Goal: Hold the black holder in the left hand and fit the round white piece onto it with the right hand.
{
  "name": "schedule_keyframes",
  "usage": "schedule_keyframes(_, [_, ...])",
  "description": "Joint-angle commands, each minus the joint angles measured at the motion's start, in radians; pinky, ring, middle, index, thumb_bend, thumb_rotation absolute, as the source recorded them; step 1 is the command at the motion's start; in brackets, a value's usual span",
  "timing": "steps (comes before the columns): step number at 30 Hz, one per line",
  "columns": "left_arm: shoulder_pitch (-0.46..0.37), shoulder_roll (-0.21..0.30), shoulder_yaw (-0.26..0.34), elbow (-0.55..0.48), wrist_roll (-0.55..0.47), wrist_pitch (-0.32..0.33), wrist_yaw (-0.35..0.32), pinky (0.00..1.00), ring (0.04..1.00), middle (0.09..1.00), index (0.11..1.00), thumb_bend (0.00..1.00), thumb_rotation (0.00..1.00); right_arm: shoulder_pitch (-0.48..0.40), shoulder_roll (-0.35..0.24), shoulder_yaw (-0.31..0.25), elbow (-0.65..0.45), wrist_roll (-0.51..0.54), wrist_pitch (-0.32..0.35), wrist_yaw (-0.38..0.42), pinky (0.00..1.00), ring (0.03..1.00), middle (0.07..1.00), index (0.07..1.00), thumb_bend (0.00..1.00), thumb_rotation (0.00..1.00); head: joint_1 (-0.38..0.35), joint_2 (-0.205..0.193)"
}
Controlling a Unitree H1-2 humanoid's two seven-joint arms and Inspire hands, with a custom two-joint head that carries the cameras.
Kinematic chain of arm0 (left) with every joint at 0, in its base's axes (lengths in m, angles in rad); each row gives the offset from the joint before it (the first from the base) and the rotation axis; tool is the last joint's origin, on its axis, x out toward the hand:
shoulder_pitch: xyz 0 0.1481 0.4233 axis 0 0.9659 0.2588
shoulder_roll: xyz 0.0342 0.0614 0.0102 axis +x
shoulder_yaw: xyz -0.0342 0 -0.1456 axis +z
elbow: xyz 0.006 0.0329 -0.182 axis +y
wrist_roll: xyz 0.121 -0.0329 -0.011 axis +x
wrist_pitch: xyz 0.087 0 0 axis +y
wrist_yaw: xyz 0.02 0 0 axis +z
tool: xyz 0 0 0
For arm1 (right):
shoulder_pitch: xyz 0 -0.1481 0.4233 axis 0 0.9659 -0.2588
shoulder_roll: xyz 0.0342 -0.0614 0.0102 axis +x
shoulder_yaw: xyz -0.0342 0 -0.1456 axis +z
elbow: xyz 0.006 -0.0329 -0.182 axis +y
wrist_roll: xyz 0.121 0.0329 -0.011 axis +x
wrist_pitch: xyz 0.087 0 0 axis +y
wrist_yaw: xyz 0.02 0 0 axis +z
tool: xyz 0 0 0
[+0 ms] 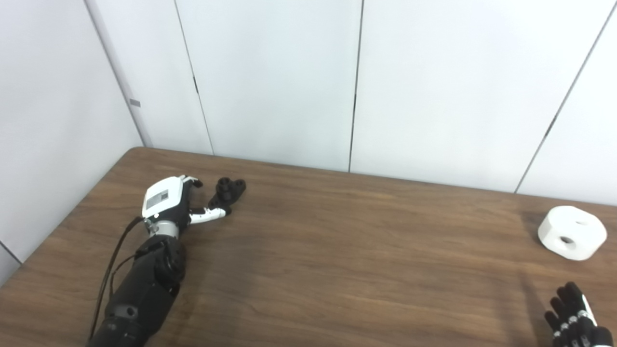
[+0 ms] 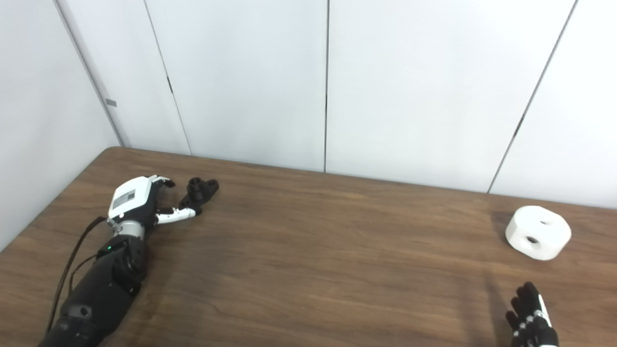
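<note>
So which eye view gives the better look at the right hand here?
The right eye view: the right hand sits further inside the picture, with table on both sides. In the left eye view it is pushed into the bottom corner. In both views only the dark fingers show, wrist cut off.

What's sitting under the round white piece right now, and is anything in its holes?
The round white piece lies directly on the bare wooden table, apart from the right hand. Its two holes look dark; their insides cannot be seen.

Left hand (image 1: 168,200) beside black holder (image 1: 228,189), fingers (image 1: 209,215) spread, round white piece (image 1: 572,233) far right on table (image 1: 337,260)
</note>
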Motion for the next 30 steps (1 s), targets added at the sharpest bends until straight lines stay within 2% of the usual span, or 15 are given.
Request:
schedule_keyframes(1, [-0.051, 0.029, 0.000, -0.019, 0.004, 0.007, 0.017, 0.98, 0.958, 0.909, 0.780, 0.89, 0.55, 0.030, 0.028, 0.004, -0.013, -0.001, -0.009, -0.009, 1.00, 1.000, 1.000, 1.000, 0.50, 1.00, 0.001, 0.003])
schedule_keyframes(6, [-0.056, 0.022, -0.003, -0.006, -0.016, -0.014, 0.032, 0.97, 0.948, 0.901, 0.759, 0.90, 0.54, 0.032, 0.029, 0.005, -0.018, -0.012, -0.009, -0.014, 1.00, 1.000, 0.998, 1.000, 0.50, 1.00, -0.002, 0.006])
schedule_keyframes(14, [-0.056, 0.023, -0.016, -0.033, -0.027, 0.008, 0.009, 0.98, 0.954, 0.907, 0.761, 0.89, 0.53, 0.034, 0.031, 0.010, -0.027, -0.015, 0.002, -0.022, 1.00, 1.000, 1.000, 1.000, 0.51, 1.00, -0.010, 0.012])
schedule_keyframes(30, [-0.072, 0.010, -0.035, -0.009, -0.044, -0.012, 0.028, 0.95, 0.946, 0.906, 0.752, 0.88, 0.50, 0.037, 0.028, 0.021, -0.031, -0.023, 0.008, -0.031, 1.00, 1.000, 1.000, 1.000, 0.54, 1.00, -0.016, 0.012])
